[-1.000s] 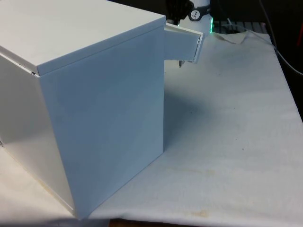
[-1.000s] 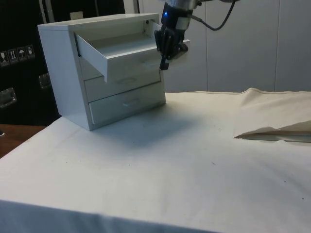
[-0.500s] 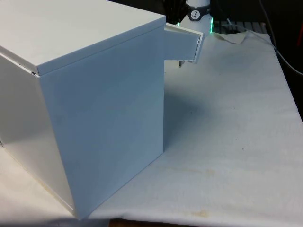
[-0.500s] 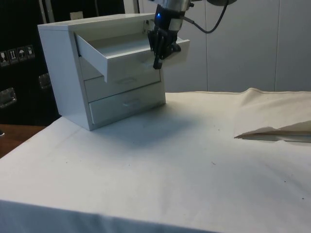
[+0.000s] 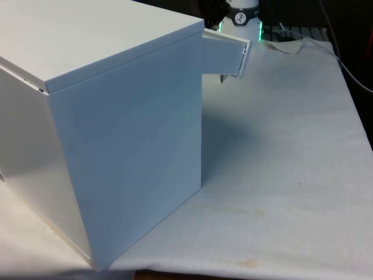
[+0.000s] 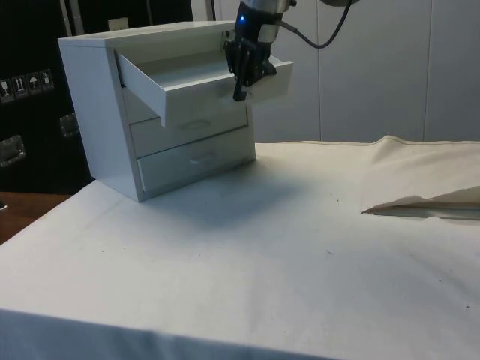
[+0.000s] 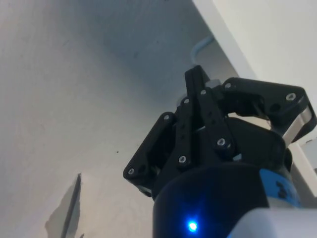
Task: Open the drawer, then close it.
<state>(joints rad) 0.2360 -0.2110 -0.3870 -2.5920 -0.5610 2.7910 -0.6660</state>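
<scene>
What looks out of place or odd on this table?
Little does. The top drawer of the chest stands pulled out, with the gripper at its front, as the task needs. The cloth is rucked into a fold at the far edge, away from the chest.

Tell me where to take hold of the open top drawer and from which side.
Grip the top drawer by the handle on its front panel, where the tool now sits. Come from the chest of drawers' front, the open table side: the drawer sticks out that way and slides straight back, so a hold there probably pushes along its travel.
</scene>
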